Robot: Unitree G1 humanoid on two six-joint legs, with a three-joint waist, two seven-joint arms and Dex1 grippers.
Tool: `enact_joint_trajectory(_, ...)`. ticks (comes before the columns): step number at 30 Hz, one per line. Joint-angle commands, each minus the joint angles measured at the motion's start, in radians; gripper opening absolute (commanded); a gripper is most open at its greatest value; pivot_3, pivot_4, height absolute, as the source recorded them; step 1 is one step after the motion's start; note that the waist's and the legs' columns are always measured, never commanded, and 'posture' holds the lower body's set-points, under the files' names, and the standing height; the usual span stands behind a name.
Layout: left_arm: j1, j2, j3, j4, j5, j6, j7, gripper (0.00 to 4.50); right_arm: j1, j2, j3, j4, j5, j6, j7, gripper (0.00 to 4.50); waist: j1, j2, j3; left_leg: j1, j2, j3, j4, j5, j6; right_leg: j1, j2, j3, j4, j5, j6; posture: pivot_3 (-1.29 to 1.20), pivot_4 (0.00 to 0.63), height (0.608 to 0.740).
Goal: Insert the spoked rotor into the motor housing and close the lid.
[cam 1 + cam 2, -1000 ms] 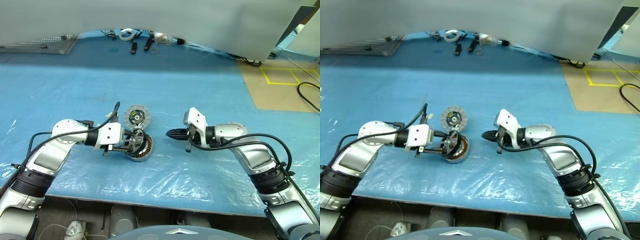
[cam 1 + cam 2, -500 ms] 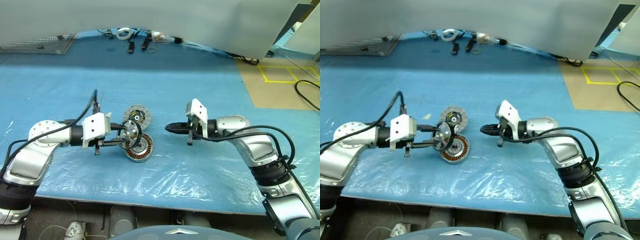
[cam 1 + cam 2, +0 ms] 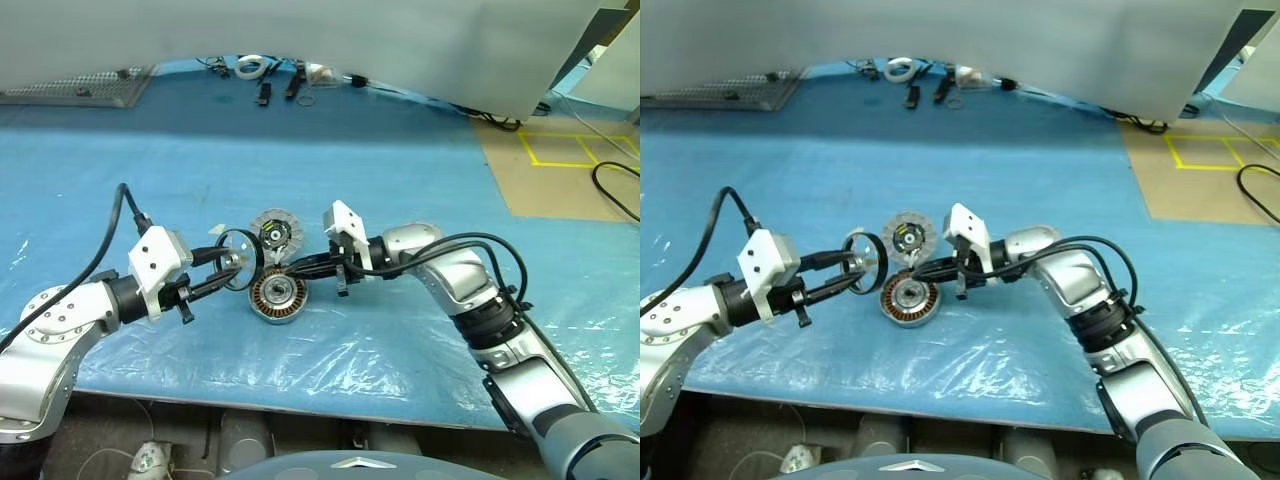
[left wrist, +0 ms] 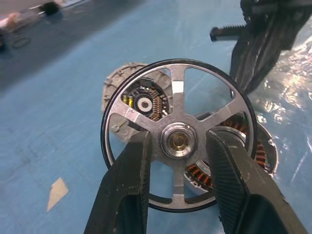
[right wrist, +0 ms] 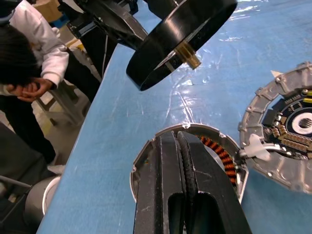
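The spoked rotor (image 3: 238, 258), a dark wheel with silver spokes and a brass hub, hangs on edge above the table with my left gripper (image 3: 232, 268) shut on its hub (image 4: 178, 141). It is just left of the motor housing (image 3: 277, 294), a silver drum with copper windings that lies open-side up on the blue sheet. The lid (image 3: 276, 233) lies flat just behind the housing, patterned face up. My right gripper (image 3: 290, 269) is shut and empty. Its fingers (image 5: 181, 161) reach over the housing (image 5: 141, 170); I cannot tell whether they touch it.
The table is covered by a blue plastic sheet (image 3: 400, 180). A tape roll (image 3: 251, 68) and small tools lie at its far edge, with a mesh tray (image 3: 80, 88) at far left. A person (image 5: 29, 53) bends beside the table in the right wrist view.
My left gripper lifted the rotor off the housing, drew it up and to the left, and rolled it on edge. My right gripper swung left, from clear of the housing to over it.
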Motion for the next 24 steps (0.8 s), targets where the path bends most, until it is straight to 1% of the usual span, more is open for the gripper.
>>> enact_joint_trajectory(1,0.015,0.002,0.044,-0.058,-0.021,0.006,0.030,1.73,-0.016,0.009,0.011,0.029,-0.012,-0.032,0.029,0.00,0.000,0.000,0.000,0.000,0.000,0.000,0.000,0.000,0.000,0.000,0.000,0.000,0.000,0.000,0.000,0.00,0.150,0.740)
enact_joint_trajectory(7,0.060,0.010,0.073,-0.079,-0.057,0.019,0.031,1.73,-0.012,0.019,0.021,0.067,-0.035,-0.052,0.046,0.00,-0.002,0.000,0.000,0.000,0.000,0.000,0.000,0.000,0.000,0.000,0.000,0.000,0.000,0.000,0.000,0.00,0.150,0.740)
enact_joint_trajectory(10,0.106,0.025,0.120,-0.094,-0.083,0.022,0.007,1.73,-0.024,0.058,0.022,0.094,-0.041,-0.050,0.031,0.00,-0.008,0.000,0.000,0.000,0.000,0.000,0.000,0.000,0.000,0.000,0.000,0.000,0.000,0.000,0.000,0.00,0.150,0.740)
enact_joint_trajectory(12,0.110,0.032,0.129,-0.087,-0.080,0.017,0.009,1.73,-0.028,0.080,0.029,0.109,-0.051,-0.057,0.028,0.00,-0.011,0.000,0.000,0.000,0.001,0.000,0.000,0.000,0.000,-0.001,0.000,0.000,0.000,-0.001,-0.001,0.00,0.150,0.740)
enact_joint_trajectory(19,0.089,0.032,0.105,-0.079,-0.073,0.015,0.027,1.73,-0.039,0.120,0.041,0.150,-0.097,-0.082,0.010,0.00,-0.015,0.000,0.000,0.000,0.000,0.000,0.000,0.000,0.000,-0.001,0.000,0.000,0.000,-0.001,-0.001,0.00,0.150,0.740)
enact_joint_trajectory(24,0.069,0.029,0.073,-0.076,-0.062,0.013,0.036,1.73,-0.045,0.152,0.065,0.218,-0.148,-0.143,0.003,0.00,-0.022,0.000,0.000,0.000,0.000,0.000,0.000,0.000,0.000,-0.001,0.000,0.000,0.000,0.000,0.000,0.00,0.150,0.740)
